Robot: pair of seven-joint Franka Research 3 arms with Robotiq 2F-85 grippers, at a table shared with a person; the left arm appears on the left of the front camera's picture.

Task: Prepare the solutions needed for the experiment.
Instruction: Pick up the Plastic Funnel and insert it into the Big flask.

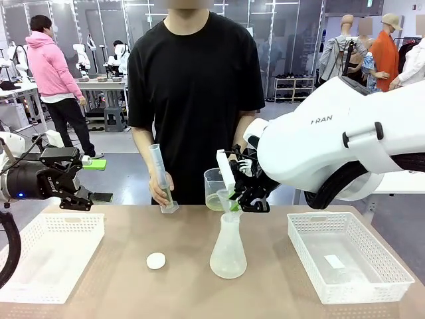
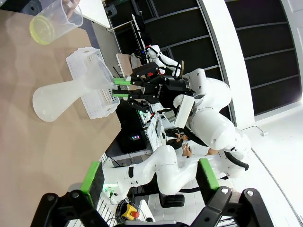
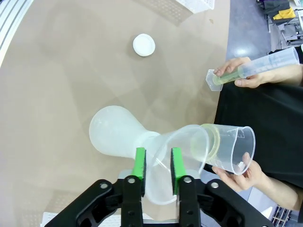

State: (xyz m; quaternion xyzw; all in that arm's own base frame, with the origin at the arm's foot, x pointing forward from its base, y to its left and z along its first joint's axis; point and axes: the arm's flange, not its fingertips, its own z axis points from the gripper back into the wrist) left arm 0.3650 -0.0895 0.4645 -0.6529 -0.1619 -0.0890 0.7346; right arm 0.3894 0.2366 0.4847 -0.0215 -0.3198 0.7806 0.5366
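We found the right gripper (image 3: 158,156) straddling the funnel (image 3: 187,146) atop the flask (image 3: 113,137); its pads were opening, not pinching it. The left gripper (image 2: 149,170) stood spread wide.

I see the funnel (image 1: 224,200) between the right gripper's pads, which are opening and not gripping it. The pale item (image 1: 334,261) in the right basket (image 1: 332,214) is too faint to name.

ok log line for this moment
left gripper open | right gripper astride funnel on flask | person holds beaker of solution at funnel
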